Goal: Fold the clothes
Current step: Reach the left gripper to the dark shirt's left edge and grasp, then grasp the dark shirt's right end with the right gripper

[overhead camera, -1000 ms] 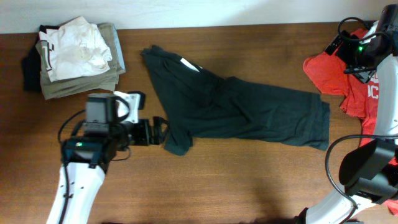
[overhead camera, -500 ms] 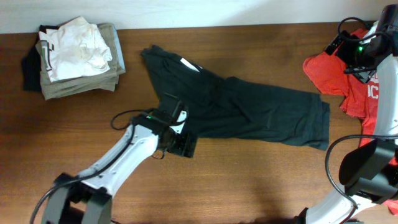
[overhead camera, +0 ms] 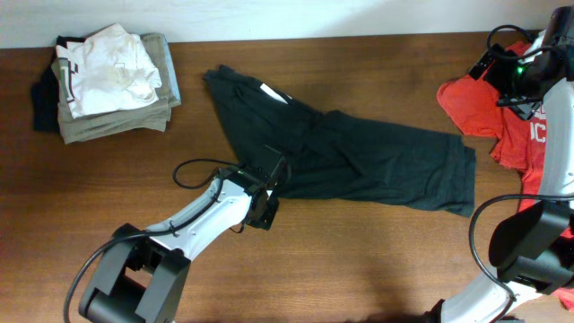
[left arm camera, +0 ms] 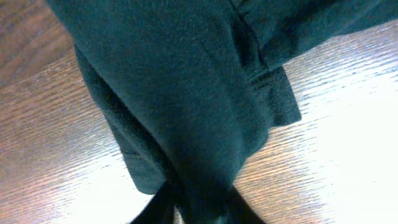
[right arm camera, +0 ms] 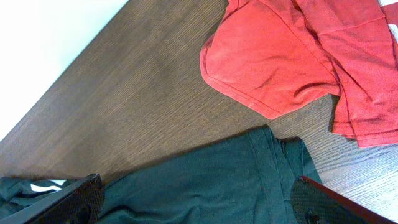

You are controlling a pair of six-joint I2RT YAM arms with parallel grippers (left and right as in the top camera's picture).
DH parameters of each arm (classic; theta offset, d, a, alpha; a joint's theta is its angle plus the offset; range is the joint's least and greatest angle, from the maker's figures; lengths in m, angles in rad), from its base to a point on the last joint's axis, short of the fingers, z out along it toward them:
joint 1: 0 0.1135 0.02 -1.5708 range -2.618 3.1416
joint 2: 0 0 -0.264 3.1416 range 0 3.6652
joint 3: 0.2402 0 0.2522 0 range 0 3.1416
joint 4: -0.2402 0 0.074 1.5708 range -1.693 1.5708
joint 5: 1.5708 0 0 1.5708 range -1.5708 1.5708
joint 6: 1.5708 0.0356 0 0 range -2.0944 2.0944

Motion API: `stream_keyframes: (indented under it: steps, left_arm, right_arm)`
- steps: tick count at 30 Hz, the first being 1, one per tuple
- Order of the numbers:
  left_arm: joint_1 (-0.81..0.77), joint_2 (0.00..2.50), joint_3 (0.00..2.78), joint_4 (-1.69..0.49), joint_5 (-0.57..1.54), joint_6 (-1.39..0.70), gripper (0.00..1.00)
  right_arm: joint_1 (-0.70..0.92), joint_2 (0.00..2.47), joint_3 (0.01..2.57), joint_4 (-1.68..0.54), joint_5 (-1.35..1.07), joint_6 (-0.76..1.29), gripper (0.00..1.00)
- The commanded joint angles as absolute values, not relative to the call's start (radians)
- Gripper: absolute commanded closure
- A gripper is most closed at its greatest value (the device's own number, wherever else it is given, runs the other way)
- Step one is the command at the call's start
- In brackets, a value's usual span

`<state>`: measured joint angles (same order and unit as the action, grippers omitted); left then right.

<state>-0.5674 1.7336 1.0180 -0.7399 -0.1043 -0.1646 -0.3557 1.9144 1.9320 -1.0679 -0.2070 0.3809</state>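
Observation:
The black T-shirt point(overhead camera: 359, 161) lies spread and creased across the middle of the table, its white neck label point(overhead camera: 272, 92) at the upper left. My left gripper point(overhead camera: 269, 193) sits at the shirt's lower-left corner. In the left wrist view its jaws point(left arm camera: 199, 211) are shut, with a bunch of the dark fabric point(left arm camera: 186, 93) pinched between them. My right gripper point(overhead camera: 508, 88) hangs high at the far right. Its fingers point(right arm camera: 81, 199) stand wide open and empty above the red T-shirt, beyond the black shirt's right end point(right arm camera: 249, 180).
A stack of white and khaki folded garments point(overhead camera: 112, 81) sits at the back left. A red T-shirt point(overhead camera: 480, 108) point(right arm camera: 280, 56) lies crumpled at the right edge beside the black shirt. The table's far edge point(overhead camera: 359, 38) meets a white wall.
My left arm has swung in from the left onto the shirt's lower-left corner, and its jaws have gone from open to shut on the fabric. The right arm has not moved.

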Motion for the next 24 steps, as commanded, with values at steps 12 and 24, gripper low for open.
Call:
stream_keyframes:
  steps: [12,24]
  left_arm:
    - [-0.569,1.272,1.182,-0.982,-0.14,-0.213,0.99]
    - [-0.569,1.754,1.191,-0.84,-0.016,-0.216,0.59]
  right_arm:
    - [-0.354,1.904,1.947,-1.066,-0.201,0.371,0.01]
    - [-0.354,1.904,1.947,-1.066,-0.201,0.371,0.01]
